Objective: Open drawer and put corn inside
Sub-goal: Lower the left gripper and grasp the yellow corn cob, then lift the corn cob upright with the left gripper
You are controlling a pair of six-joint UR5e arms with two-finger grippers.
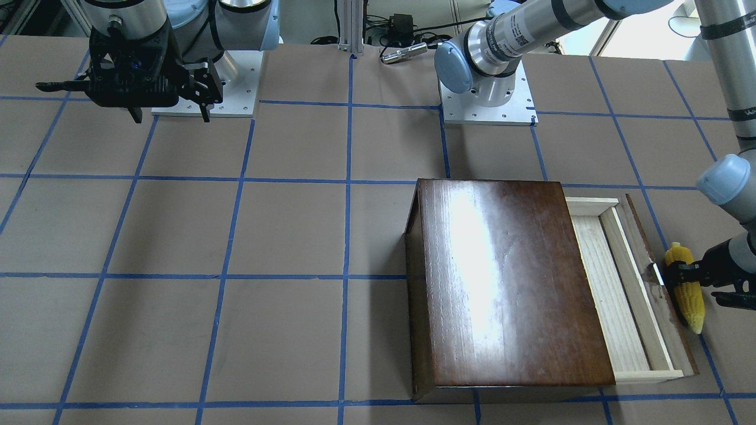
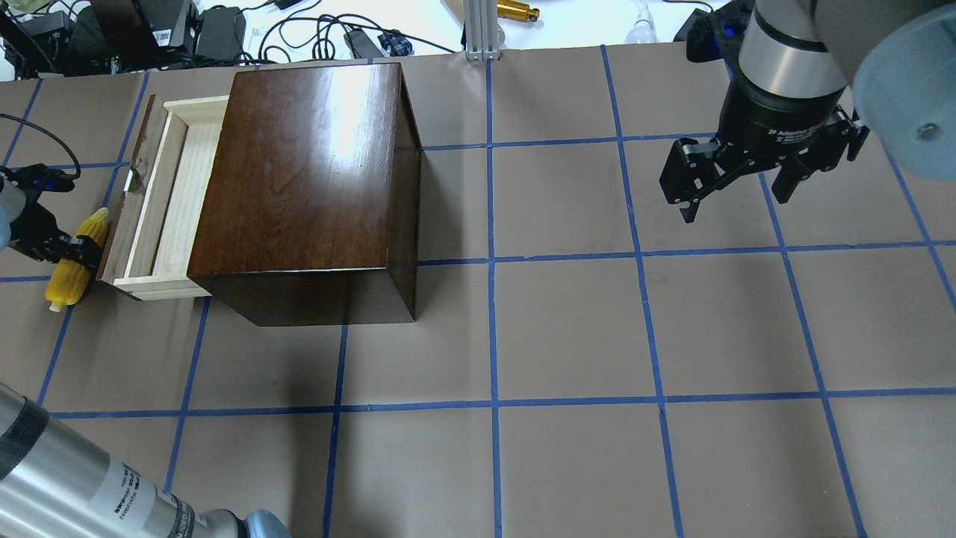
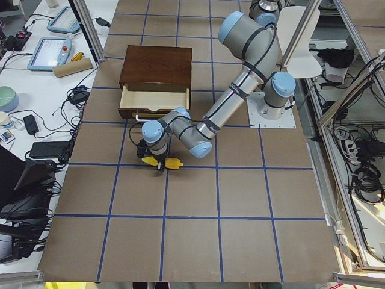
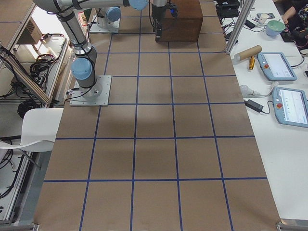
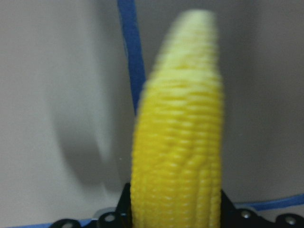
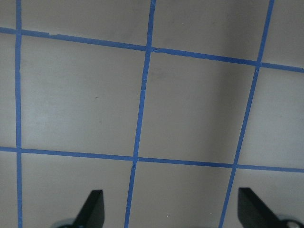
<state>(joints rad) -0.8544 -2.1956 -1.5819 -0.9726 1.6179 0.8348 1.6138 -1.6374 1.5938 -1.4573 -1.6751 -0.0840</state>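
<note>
The yellow corn (image 2: 73,261) is held across its middle by my left gripper (image 2: 82,249), which is shut on it, close beside the drawer's dark front panel (image 2: 123,217). I cannot tell whether the corn touches the table. In the front view the corn (image 1: 686,289) sits by the metal handle (image 1: 653,273). The drawer (image 2: 178,202) is pulled part way out of the dark-brown box (image 2: 299,172), and its pale tray (image 1: 608,289) holds nothing. In the left wrist view the corn (image 5: 180,142) runs up the middle. My right gripper (image 2: 736,196) is open and holds nothing, far to the right above the table.
Brown table paper with a blue tape grid (image 2: 493,261) covers the table. The right wrist view shows only bare grid between the spread fingertips (image 6: 95,204). Cables and devices (image 2: 187,30) lie beyond the far edge. The arm bases (image 1: 487,100) stand at the robot's side.
</note>
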